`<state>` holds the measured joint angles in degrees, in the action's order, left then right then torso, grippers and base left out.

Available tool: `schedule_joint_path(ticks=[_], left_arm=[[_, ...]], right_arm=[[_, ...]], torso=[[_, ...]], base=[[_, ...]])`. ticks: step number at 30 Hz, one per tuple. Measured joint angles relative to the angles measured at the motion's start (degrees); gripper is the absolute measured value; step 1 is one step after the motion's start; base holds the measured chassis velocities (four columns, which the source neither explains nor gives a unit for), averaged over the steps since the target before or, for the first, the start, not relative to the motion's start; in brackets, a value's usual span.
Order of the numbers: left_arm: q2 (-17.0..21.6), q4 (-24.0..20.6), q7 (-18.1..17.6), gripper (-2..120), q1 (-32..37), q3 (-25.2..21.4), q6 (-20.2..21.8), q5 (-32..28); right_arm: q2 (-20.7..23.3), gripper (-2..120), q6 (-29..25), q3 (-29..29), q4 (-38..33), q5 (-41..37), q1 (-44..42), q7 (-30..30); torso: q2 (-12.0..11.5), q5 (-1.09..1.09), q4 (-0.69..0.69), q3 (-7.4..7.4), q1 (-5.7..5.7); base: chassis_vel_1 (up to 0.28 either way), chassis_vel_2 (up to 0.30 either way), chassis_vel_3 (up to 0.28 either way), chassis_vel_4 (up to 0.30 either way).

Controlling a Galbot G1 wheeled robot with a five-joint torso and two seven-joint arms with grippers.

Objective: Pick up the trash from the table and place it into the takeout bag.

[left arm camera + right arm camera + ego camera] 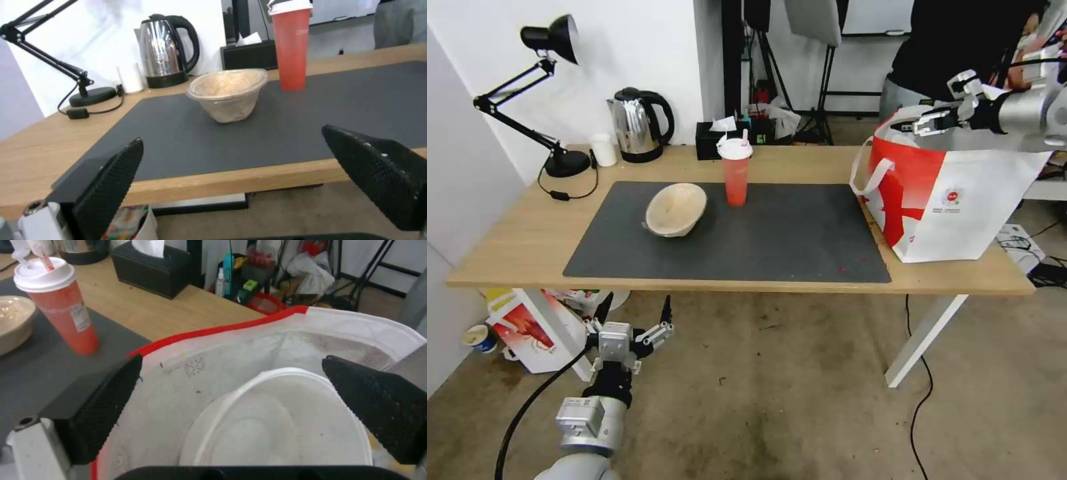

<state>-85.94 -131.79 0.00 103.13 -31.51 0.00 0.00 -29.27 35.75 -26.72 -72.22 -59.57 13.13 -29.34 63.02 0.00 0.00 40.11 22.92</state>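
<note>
A bare concrete floor runs under the long wooden table. Nearest, below its front edge, the left gripper hangs with fingers spread wide, holding nothing. On the dark mat a beige bowl lies tipped, with the red cup upright just behind it. At the right end, the right gripper hovers open and empty over the takeout bag, where a white bowl rests inside.

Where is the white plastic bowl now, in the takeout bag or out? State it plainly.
In. The white plastic bowl lies inside the takeout bag, seen past the open right hand above the bag's red rim.
</note>
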Motion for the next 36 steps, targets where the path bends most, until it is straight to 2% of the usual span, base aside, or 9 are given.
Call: schedule_joint_path(ticks=[14,18,21,26,27,31,32,35,36], left_arm=[[0.00,0.00,0.00,100,0.00,0.00,0.00,0.00],[0.00,0.00,0.00,100,0.00,0.00,0.00,0.00],[0.00,0.00,0.00,100,0.01,-0.01,0.00,0.00],[0.00,0.00,0.00,100,0.00,0.00,0.00,0.00],[0.00,0.00,0.00,100,0.00,0.00,0.00,0.00],[0.00,0.00,0.00,100,0.00,0.00,0.00,0.00],[0.00,0.00,0.00,100,0.00,0.00,0.00,0.00],[0.00,0.00,-0.01,100,0.01,-0.01,0.00,0.00],[0.00,0.00,-0.01,100,0.01,-0.01,0.00,0.00]], right_arm=[[0.31,100,-2.45,3.29,-2.88,-1.81,-0.43,3.53],[0.05,100,-8.20,9.95,-7.93,-9.81,-4.24,10.26],[0.63,100,-17.53,14.86,-15.79,-19.19,-9.34,16.39],[1.54,100,-25.45,16.86,-23.64,-21.93,-12.93,25.07],[1.54,100,-25.45,16.86,-23.64,-21.93,-12.93,25.07],[0.54,100,-36.42,18.05,-38.36,-16.48,-20.50,40.84],[0.54,100,-36.42,18.05,-38.36,-16.48,-20.50,40.84],[-1.87,100,-40.72,18.05,-46.58,-3.46,-26.77,51.50],[-1.87,100,-40.72,18.05,-46.58,-3.46,-26.77,51.50]], torso=[[0.00,-0.01,0.00,0.00,0.00],[0.00,0.00,-0.01,0.00,0.00],[0.00,0.00,0.01,0.00,0.00],[0.00,-0.01,-0.02,0.00,-0.01],[0.00,-0.01,-0.02,0.00,-0.01],[0.00,-0.01,0.00,0.00,0.00],[0.00,-0.01,0.00,0.00,0.00],[0.00,-0.01,0.01,0.00,-0.01],[0.00,-0.01,0.01,0.00,-0.01]], base=[[0.000,0.000,0.000,0.000],[0.000,0.000,0.000,0.000],[0.000,0.000,0.000,0.000],[0.000,0.000,0.000,0.000],[0.000,0.000,0.000,0.000],[0.000,0.000,0.000,0.000],[0.000,0.000,0.000,0.000],[0.000,0.000,0.000,0.000],[0.000,0.000,0.000,0.000]])
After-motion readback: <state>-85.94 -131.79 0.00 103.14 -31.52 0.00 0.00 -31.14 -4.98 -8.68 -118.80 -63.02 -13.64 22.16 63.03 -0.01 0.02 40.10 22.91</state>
